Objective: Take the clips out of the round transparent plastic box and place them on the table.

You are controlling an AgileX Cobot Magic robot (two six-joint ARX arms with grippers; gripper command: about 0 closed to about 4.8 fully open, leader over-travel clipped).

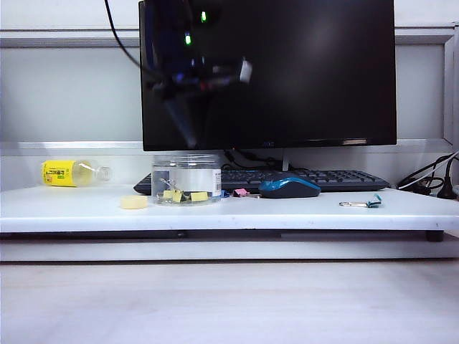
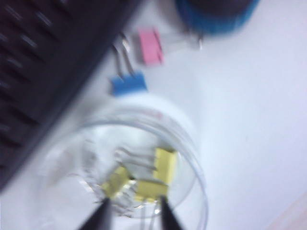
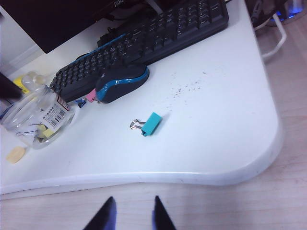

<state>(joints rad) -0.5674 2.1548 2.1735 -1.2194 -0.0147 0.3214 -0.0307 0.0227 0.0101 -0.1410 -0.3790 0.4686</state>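
The long white table (image 1: 86, 208) is sitting before a grey panelled wall, carrying a black monitor (image 1: 287, 72), a black keyboard (image 3: 144, 38) and a blue-black mouse (image 1: 289, 187). The round transparent plastic box (image 1: 186, 179) is standing left of the mouse, yellow clips (image 2: 144, 179) lying inside; pink and blue ones are lying outside beside the keyboard. The left gripper (image 2: 132, 213) is hovering over the box mouth, fingers parted, grasping nothing. The right gripper (image 3: 132, 215) is hanging off the table's front edge, fingers apart, empty.

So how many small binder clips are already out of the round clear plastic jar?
3: a teal clip right of the mouse, a pink clip and a blue clip on the white table between jar and keyboard. Others may be hidden.
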